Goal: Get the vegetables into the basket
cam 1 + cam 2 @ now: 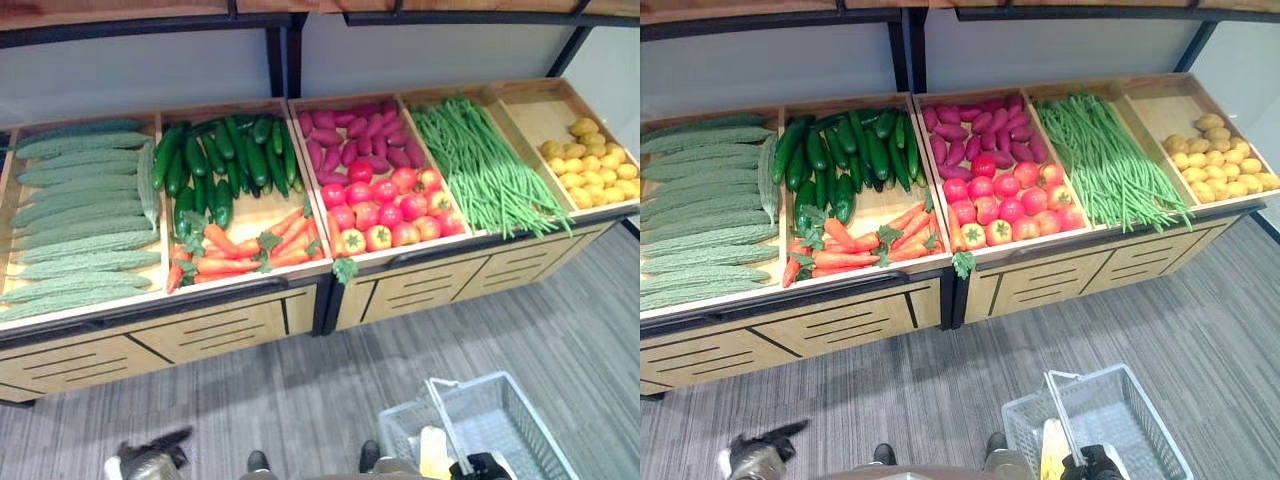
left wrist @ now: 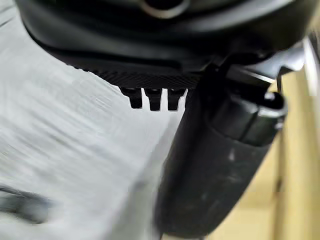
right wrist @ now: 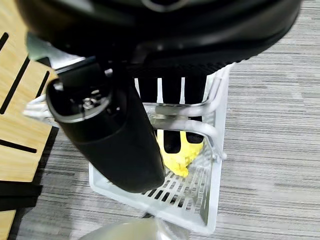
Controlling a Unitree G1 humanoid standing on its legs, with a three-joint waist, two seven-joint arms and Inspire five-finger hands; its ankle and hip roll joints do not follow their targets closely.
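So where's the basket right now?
The basket sits low on the robot's right in the left eye view, over grey floor before the stand, its handle in the right hand; something yellow inside.

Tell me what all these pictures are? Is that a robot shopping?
Yes, a walking robot with two hands. The two wide pictures come from its head, looking down at a wooden vegetable stand: pale gourds, cucumbers, carrots, purple sweet potatoes, tomatoes, long green beans and yellow potatoes. The two close pictures come from its wrists. Its right hand curls round the handle of a white basket with something yellow inside. Its left hand hangs low, holding nothing.
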